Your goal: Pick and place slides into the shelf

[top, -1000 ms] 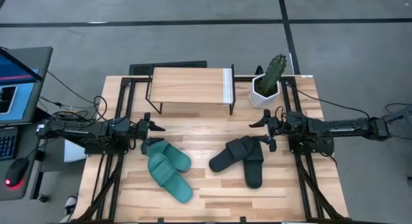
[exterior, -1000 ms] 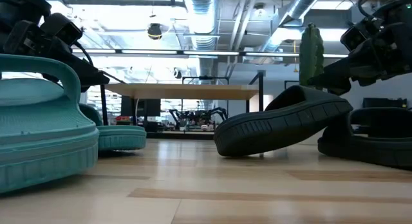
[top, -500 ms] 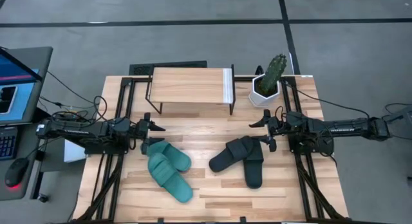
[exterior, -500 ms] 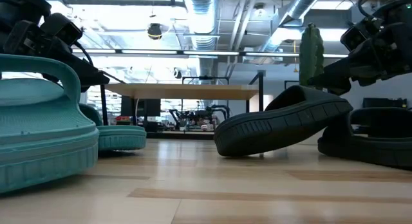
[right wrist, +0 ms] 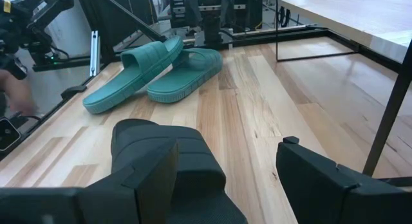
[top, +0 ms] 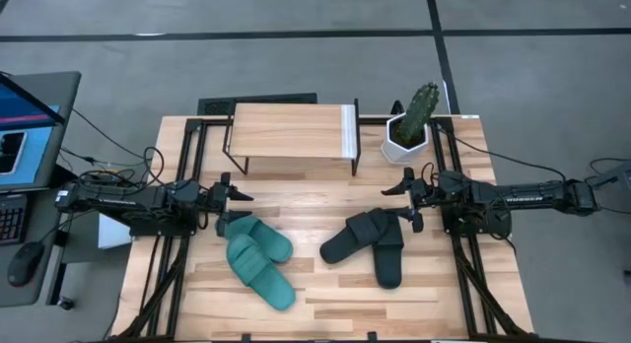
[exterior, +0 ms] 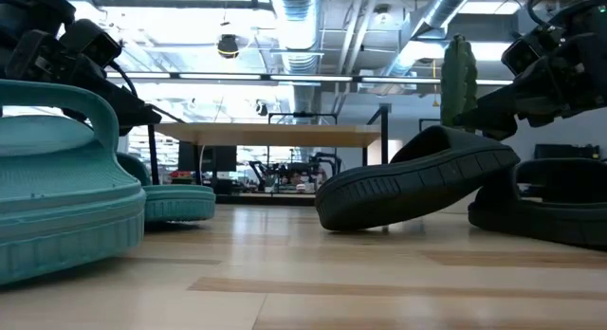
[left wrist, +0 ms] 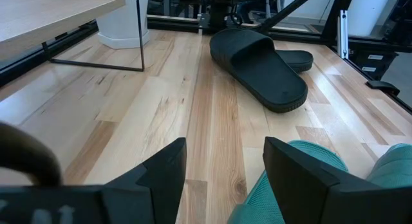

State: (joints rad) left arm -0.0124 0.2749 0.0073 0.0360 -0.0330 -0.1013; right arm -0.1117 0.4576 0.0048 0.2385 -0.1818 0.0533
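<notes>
No change noted over the last second: left gripper (top: 235, 197) and right gripper (top: 399, 190) partly open, empty; slides (top: 258, 258) untouched, shelf (top: 292, 133) unfilled, task unstarted.

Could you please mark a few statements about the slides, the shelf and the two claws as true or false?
1. One black slide leans on the other black slide. True.
2. The teal slides sit on the shelf. False: they lie on the table, in front of the shelf.
3. The left claw is open and holds nothing. True.
4. The right claw grips a black slide. False: it is open and holds nothing.
5. A potted cactus stands beside the shelf. True.
</notes>
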